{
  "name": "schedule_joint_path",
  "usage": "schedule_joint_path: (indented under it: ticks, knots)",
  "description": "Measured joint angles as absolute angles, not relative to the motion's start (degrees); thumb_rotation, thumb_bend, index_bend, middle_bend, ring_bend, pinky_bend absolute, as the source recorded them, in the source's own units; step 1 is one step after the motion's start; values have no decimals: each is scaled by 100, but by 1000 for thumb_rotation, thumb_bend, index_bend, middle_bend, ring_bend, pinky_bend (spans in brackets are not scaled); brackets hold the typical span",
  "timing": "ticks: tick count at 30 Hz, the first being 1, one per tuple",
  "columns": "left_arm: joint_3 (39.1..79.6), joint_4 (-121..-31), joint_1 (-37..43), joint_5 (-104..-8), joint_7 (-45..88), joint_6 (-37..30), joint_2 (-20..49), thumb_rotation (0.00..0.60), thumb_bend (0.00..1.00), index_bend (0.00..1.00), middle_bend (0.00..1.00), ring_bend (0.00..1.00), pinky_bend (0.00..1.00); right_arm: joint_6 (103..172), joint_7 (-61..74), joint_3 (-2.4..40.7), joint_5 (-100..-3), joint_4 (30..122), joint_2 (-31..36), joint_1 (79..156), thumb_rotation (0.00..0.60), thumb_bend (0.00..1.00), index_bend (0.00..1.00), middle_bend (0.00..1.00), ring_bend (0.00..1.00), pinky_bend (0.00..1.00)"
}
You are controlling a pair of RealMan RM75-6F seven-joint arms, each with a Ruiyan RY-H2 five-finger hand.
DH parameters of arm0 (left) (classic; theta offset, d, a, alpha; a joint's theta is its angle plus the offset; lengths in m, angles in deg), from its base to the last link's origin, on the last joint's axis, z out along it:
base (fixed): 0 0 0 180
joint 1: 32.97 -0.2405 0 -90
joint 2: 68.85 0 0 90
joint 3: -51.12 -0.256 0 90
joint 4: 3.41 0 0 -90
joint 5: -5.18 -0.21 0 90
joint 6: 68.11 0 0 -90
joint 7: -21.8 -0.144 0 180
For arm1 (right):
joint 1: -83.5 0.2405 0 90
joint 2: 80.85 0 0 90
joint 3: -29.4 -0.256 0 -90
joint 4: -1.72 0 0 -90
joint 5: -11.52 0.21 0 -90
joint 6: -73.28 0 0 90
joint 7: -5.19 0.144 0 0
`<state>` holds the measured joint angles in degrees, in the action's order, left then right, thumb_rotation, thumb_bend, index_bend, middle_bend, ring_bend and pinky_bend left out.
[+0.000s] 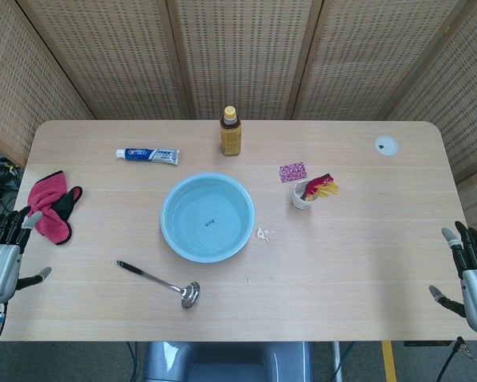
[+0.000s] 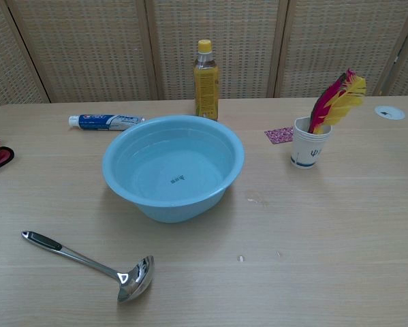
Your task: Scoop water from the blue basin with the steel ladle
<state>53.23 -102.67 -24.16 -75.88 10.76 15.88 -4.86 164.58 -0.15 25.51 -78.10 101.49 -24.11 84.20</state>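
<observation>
Steel and slippery, the rigid long-handled ladle (image 1: 160,280) lies on the desk (image 1: 365,263) before the round blue plastic basin (image 1: 207,217), best gripped by its dark handle end; both hands, left hand (image 1: 3,255) and right hand (image 1: 475,274), are spread, empty.

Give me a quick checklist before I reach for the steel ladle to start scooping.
1. Steel ladle lying free on the wooden table, handle toward the robot's left: ok.
2. Round blue plastic basin upright, holding water: ok.
3. Left hand holding nothing, fingers apart: ok.
4. Right hand holding nothing, fingers apart: ok.
5. Nothing lying between the ladle and basin: ok.
6. White paper cup of red and yellow feathers standing apart from the basin: ok.
</observation>
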Motion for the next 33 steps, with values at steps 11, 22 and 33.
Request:
schedule_joint_path:
  ticks: [11, 22, 33]
  knots:
    - [5261, -10093, -2357, -7908, 1206, 1476, -491, 600, 0, 0, 625, 569, 516, 16487, 68, 2547, -7841, 10160, -2412, 8410, 600, 0, 0, 0, 0, 0]
    - [5124, -9420, -1746, -8215, 683, 369, -65, 600, 0, 211, 968, 922, 1000, 16458, 111, 2521, -7801, 10141, -2397, 8432, 600, 0, 0, 0, 0, 0]
    - [5064, -9057, -1035, -7863, -63, -999, 636, 600, 164, 426, 970, 923, 1000, 16417, 115, 2510, -7763, 10126, -2378, 8449, 600, 0, 0, 0, 0, 0]
